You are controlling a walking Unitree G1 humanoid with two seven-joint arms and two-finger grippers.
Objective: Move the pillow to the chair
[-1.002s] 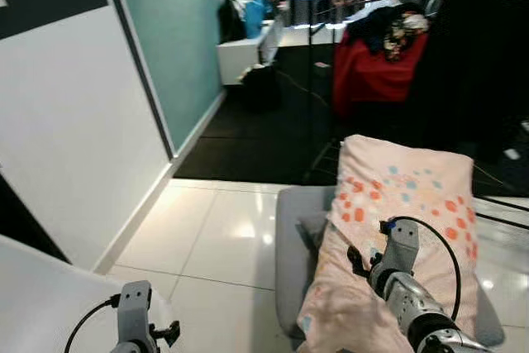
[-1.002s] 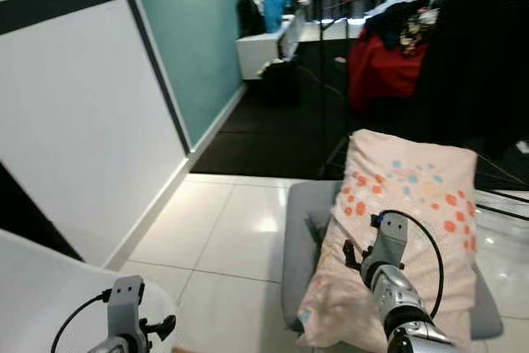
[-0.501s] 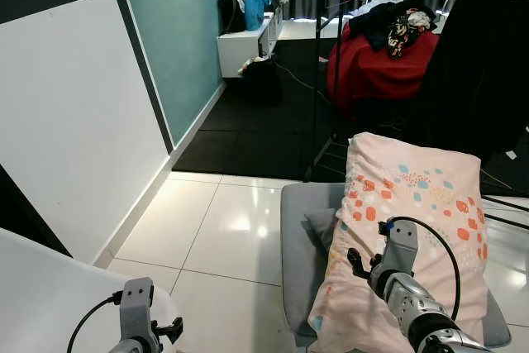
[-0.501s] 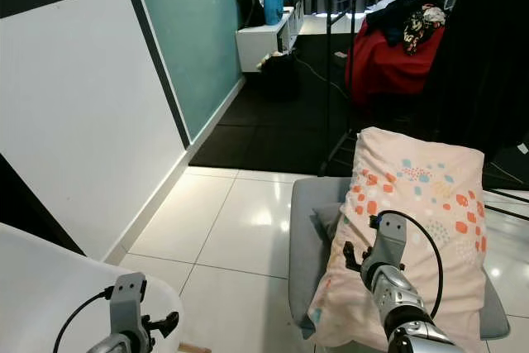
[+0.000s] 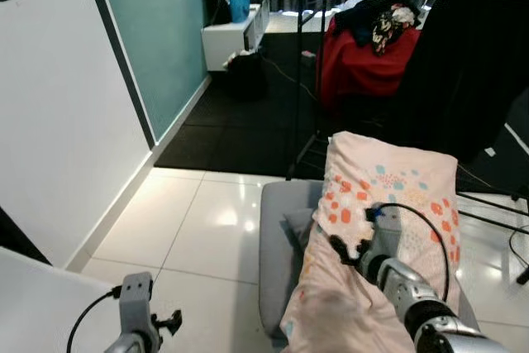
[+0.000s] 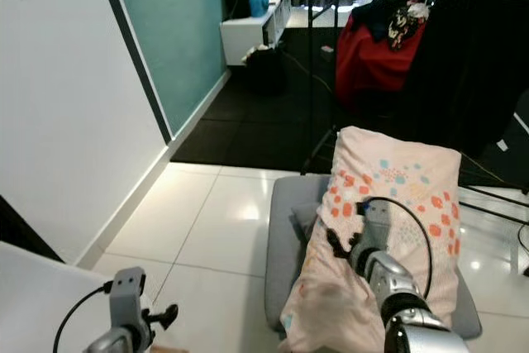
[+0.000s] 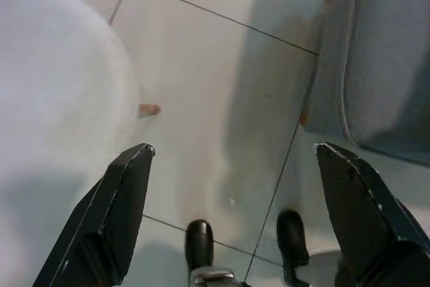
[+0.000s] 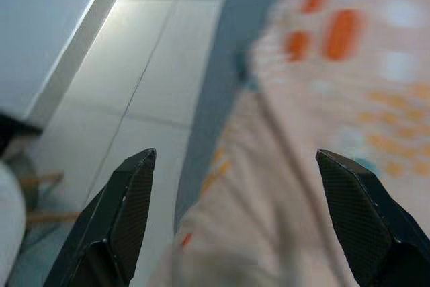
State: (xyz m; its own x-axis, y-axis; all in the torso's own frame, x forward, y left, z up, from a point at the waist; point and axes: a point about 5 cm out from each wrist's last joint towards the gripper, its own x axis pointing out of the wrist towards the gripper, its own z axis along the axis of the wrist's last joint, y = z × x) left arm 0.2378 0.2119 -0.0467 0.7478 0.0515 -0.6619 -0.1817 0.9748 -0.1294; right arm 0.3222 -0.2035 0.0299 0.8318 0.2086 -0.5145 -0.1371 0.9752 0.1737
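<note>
The pillow (image 5: 388, 204) is already lying on the grey chair (image 6: 281, 245), its upper half leaning up against the chair back and its lower end drooping over the front of the seat toward the robot. It seems to be resting that way because it is longer than the seat, so the backrest is propping one end while the other is hanging free. From this, the move looks to be essentially done, with only the backing off left.

The right claw (image 8: 235, 226) is hovering over the lower part of the pillow, at about 5 o'clock in the head views, pointing forward and down along the fabric. Its two black fingers (image 8: 117, 213) are standing wide apart, and nothing is sitting between them; the patterned cloth is lying just beneath, blurred, and whether the tips are brushing it cannot be told.

The left claw (image 7: 235, 226) is hanging idle at about 7 o'clock, beside a white rounded seat (image 5: 41, 303), its fingers spread wide over the glossy tiled floor (image 5: 207, 221) and holding nothing.
</note>
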